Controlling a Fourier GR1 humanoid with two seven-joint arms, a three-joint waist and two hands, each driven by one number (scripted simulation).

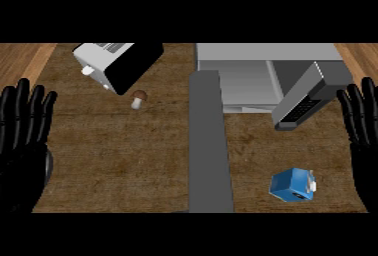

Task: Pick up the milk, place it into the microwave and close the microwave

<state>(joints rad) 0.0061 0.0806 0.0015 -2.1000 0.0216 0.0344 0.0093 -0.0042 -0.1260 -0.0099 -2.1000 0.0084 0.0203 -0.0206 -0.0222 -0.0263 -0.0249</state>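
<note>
Two robot hands rest at the frame's side edges, fingers straight and upward, holding nothing: the left robot hand [23, 135] at the left edge, the right robot hand [362, 125] at the right edge. A blue milk carton [293, 185] sits on the brown surface [118, 160] at lower right, apart from both. The microwave [251, 80] stands at upper right, its door [306, 97] swung open. A toaster [118, 62] and a mushroom [137, 99] lie at upper left.

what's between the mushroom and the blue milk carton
In the head view, a long grey strip runs down the counter between the mushroom and the milk carton; otherwise only bare brown countertop.
</note>
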